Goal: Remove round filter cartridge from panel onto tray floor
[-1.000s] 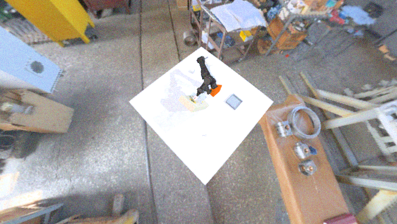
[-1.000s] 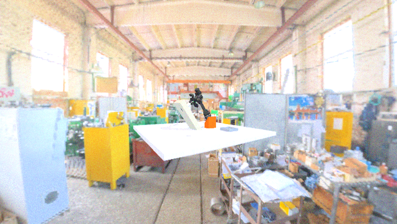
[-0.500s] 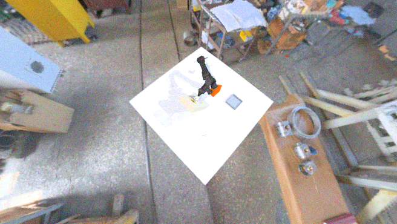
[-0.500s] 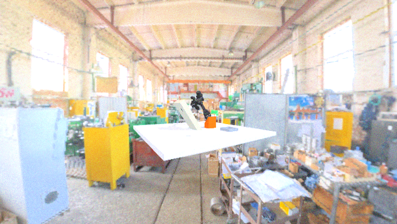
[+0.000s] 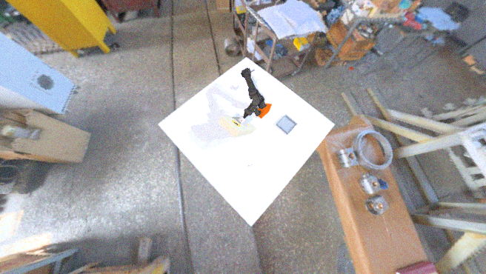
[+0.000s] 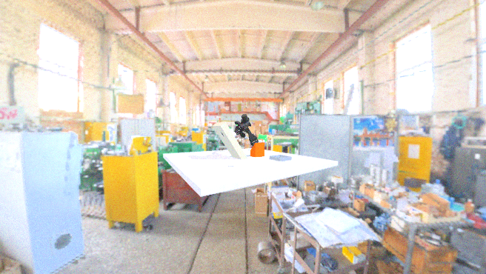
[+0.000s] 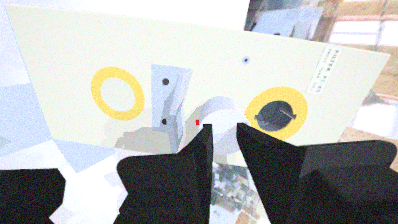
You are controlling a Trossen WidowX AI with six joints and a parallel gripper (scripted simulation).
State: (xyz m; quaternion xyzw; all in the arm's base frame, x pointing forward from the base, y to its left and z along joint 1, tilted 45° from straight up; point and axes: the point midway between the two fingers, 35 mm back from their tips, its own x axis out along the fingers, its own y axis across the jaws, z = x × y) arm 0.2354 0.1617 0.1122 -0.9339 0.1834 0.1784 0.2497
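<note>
My gripper (image 7: 223,126) (image 5: 243,118) is shut on the white round filter cartridge (image 7: 223,116), seen between and beyond the fingertips in the wrist view. The cartridge is out of the service panel (image 7: 210,47) (image 5: 242,129) (image 6: 232,142) and in front of its sloped face. The dark round port (image 7: 274,116) is empty, inside a yellow ring (image 7: 280,92), to the right of the cartridge. The slots on the cartridge face are hidden. The grey tray (image 5: 286,124) (image 6: 280,158) lies on the table, away from the gripper, with nothing visible in it.
A pale blue bracket (image 7: 165,100) with dark holes stands on the panel left of the cartridge. Beyond it is another yellow ring (image 7: 99,95) around a pale disc. An orange block (image 5: 265,110) (image 6: 258,149) stands near the arm, between panel and tray.
</note>
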